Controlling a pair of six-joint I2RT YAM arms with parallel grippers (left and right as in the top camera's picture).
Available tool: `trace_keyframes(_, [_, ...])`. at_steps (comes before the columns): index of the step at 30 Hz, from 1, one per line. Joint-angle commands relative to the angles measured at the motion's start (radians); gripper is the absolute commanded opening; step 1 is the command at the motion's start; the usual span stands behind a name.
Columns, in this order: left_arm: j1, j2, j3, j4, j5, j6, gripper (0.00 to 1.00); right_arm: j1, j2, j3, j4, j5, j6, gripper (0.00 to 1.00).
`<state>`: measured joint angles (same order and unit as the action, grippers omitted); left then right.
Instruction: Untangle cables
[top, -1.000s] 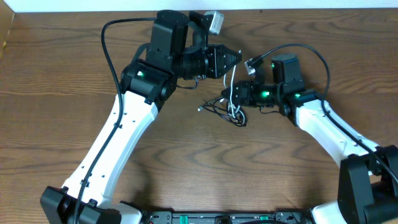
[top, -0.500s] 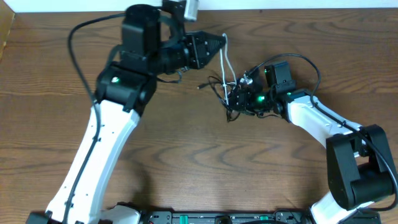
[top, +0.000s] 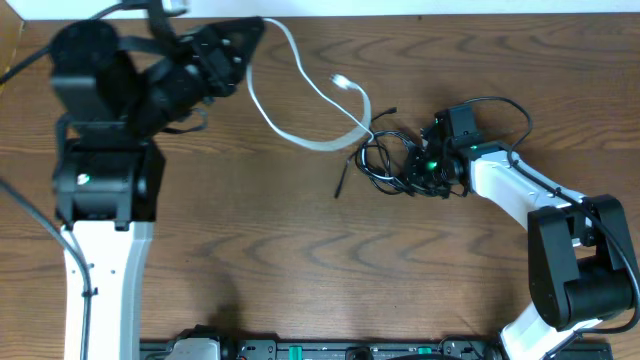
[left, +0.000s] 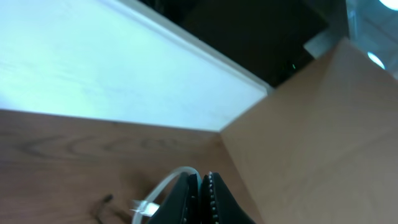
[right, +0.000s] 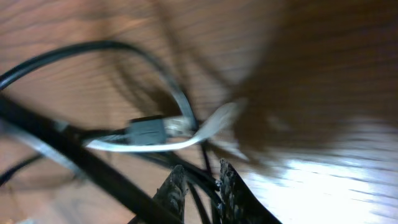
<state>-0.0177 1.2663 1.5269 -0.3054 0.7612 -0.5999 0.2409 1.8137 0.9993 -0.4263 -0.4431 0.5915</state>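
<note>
My left gripper (top: 252, 27), raised at the far left of the table, is shut partway along the white cable (top: 300, 142). From there the cable sweeps down and right in a long loop, its plug (top: 342, 82) pointing up. In the left wrist view the jaws (left: 202, 182) pinch the white cable (left: 166, 188). The black cable (top: 382, 160) lies in a knotted heap at centre right. My right gripper (top: 413, 170) is down in the heap. Seen from the right wrist, its fingertips (right: 202, 183) are shut on strands of the black cable (right: 205, 177), with the white cable (right: 155, 145) just beyond.
A cardboard box wall (left: 323, 124) stands beside the left gripper, and a white board (top: 420, 8) lines the table's far edge. The right arm's own thick black wire (top: 505, 105) arcs over its wrist. One loose black end (top: 338, 188) sticks out left of the heap.
The left arm swung up and far to the left, drawing the white cable out of the heap into a long loop. The right gripper narrowed onto the black strands and shifted slightly right.
</note>
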Motion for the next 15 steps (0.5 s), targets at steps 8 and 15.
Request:
trace_keyframes(8, [0.204,-0.045,0.018,0.04,0.006,-0.009,0.08,-0.056,0.012,0.001,-0.149,0.21,-0.005,0.15])
trace_keyframes(15, [0.366,-0.045,0.018,0.029,0.005,-0.011,0.07,-0.143,0.012,0.001,-0.24,0.303,-0.025,0.14])
